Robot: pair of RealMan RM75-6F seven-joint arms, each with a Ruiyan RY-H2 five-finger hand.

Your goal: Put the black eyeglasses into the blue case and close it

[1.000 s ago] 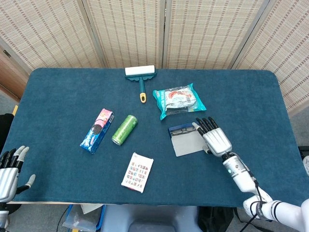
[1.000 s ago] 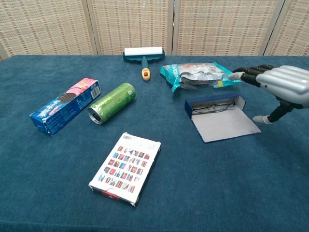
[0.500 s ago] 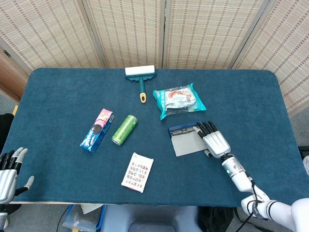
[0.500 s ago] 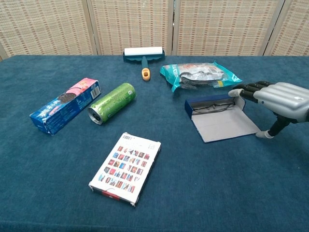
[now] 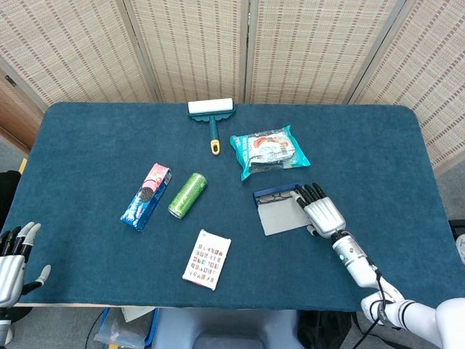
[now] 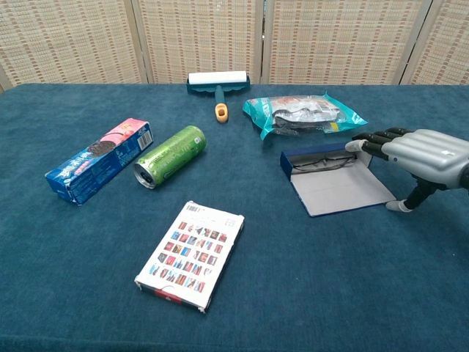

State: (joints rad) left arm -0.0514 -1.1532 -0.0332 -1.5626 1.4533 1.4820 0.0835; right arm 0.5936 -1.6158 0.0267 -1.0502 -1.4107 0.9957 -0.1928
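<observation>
Chest view gives me the clearest look: the blue case (image 6: 333, 178) lies open on the blue table (image 6: 293, 293), its pale lid flap spread flat toward the robot, and the black eyeglasses (image 6: 322, 163) are already lying inside the tray at the far side. So the first half of the job looks done from where I stand; closing the lid is what's left.

The right hand (image 6: 421, 152) hovers at the case's right end, fingers extended and slightly apart, holding nothing. Its dark fingertips (image 6: 368, 141) reach toward the tray's right corner; whether they touch it I can't tell. The thumb points down near the flap's right edge, which reads to me like a setup for folding the lid over.

From the head view, the left hand (image 5: 10, 263) waits at the table's near left corner, fingers spread, empty, well apart from the case.

Behind the case sits a teal snack bag (image 6: 302, 113), close enough that a lid swing should mind it. A green can (image 6: 170, 155), a cookie box (image 6: 99, 160), a card packet (image 6: 192, 253) and a lint roller (image 6: 218, 82) lie off to the left.
</observation>
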